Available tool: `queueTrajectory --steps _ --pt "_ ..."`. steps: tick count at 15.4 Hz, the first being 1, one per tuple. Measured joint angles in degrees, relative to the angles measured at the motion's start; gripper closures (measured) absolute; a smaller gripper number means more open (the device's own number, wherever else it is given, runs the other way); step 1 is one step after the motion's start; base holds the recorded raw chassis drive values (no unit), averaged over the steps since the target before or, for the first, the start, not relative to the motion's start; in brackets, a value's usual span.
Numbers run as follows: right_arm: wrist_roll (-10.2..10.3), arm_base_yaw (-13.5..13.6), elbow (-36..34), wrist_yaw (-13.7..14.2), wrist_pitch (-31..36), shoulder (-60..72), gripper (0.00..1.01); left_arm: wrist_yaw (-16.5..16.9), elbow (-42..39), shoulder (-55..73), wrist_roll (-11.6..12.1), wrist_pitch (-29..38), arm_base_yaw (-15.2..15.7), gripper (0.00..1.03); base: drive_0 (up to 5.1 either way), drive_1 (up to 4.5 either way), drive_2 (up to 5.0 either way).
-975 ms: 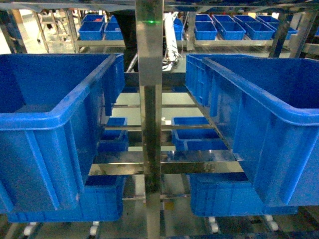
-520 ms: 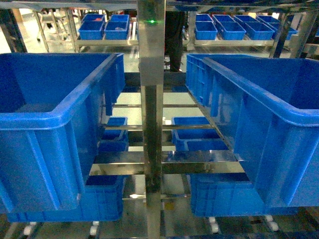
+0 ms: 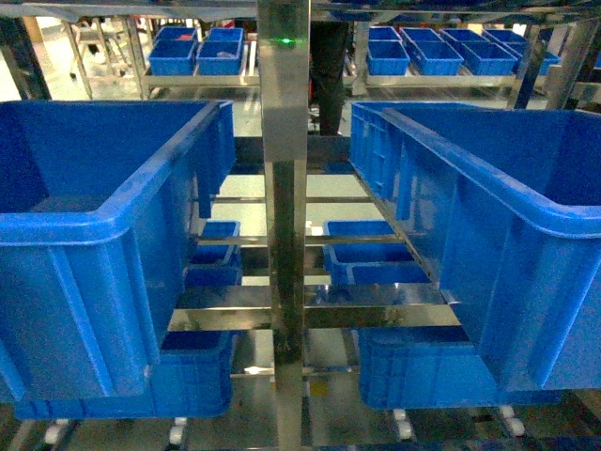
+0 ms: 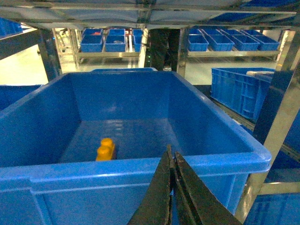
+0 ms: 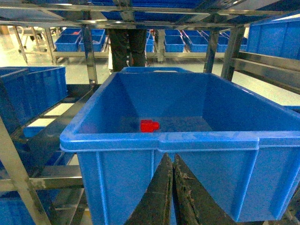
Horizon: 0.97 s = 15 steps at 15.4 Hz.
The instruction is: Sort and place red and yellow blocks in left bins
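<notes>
- Right now my head camera faces a steel rack post (image 3: 284,188) in the middle, with a large blue bin on the left (image 3: 103,235) and another large blue bin on the right (image 3: 507,235).
- From the left wrist view I see the left gripper (image 4: 172,161) just short of the near rim of the left bin; its two dark fingers are pressed together with nothing between them.
- Inside that bin the yellow block (image 4: 106,149) lies on the floor toward the near left, its two studs showing, apart from the walls.
- From the right wrist view the right gripper (image 5: 171,161) sits below the near rim of the right bin, fingers also closed together and empty.
- Within that bin the red block (image 5: 149,125) rests on the floor near the middle, slightly to the left.
- Beyond both bins I can make out a far shelf of small blue bins (image 3: 441,52), and a person in dark clothing (image 5: 126,47) standing behind the rack.
- Lower rack levels carry more blue bins (image 3: 371,258).
</notes>
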Motion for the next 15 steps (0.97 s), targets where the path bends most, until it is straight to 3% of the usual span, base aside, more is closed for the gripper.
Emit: queueTrajectory --steps 7,8,9,14,15 --pt "0.0 0.0 -3.3 0.0 -6.01 -9.2 0.99 0.0 -3.56 -8.35 0.02 -4.85 0.0 1.01 0.0 0.0 0.0" --pt "0.04 0.0 -4.68 0.0 -4.02 -9.84 0.99 0.0 -3.78 -9.18 0.02 -5.4 0.0 1.01 0.0 0.0 0.0" --pt "0.0 0.0 -4.66 0.0 -5.88 -11.1 0.99 -0.02 -5.11 -10.25 0.0 -3.69 0.0 1.01 0.0 0.0 0.0" --pt "0.0 0.0 -4.66 0.0 -10.78 -16.44 0.99 0.04 -5.25 -15.1 -0.02 -9.11 0.0 1.01 0.0 0.0 0.0" --pt "0.0 0.0 -4.61 0.02 -14.1 -18.78 0.99 0.2 -5.22 -21.64 -0.02 -18.73 0.0 1.01 0.0 0.0 0.0"
